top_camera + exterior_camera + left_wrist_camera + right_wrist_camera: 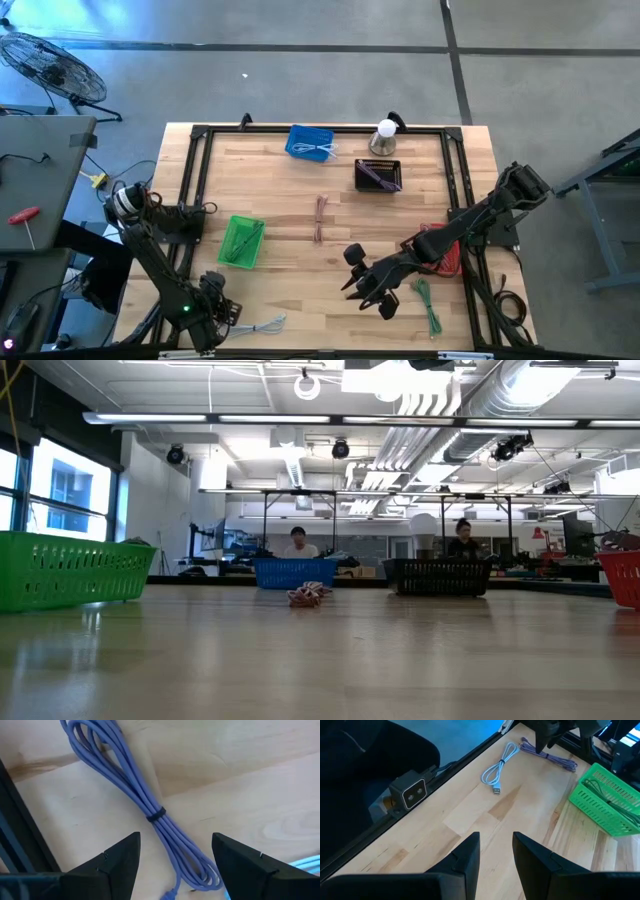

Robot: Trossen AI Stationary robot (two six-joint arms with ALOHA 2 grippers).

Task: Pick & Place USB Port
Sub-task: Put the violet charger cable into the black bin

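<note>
High view: left gripper (222, 318) at the tabletop's (300, 270) near-left corner, above a purple cable (232, 314) with a white cable (265, 325) just beside it; right gripper (365, 283) over the near-right area, a green cable (428, 305) beside it. Green basket (241, 241) left, blue basket (310, 143) and black basket (378, 175) toward the far edge, red basket (445, 250) right, pink cable (320, 217) mid-table.

Low view: baskets and pink cable only; two people sit beyond.

Left wrist view: fingers (117, 857) spread wide, straddling the purple cable (150, 810), not gripping.

Right wrist view: fingers (467, 852) narrowly parted, holding nothing.
</note>
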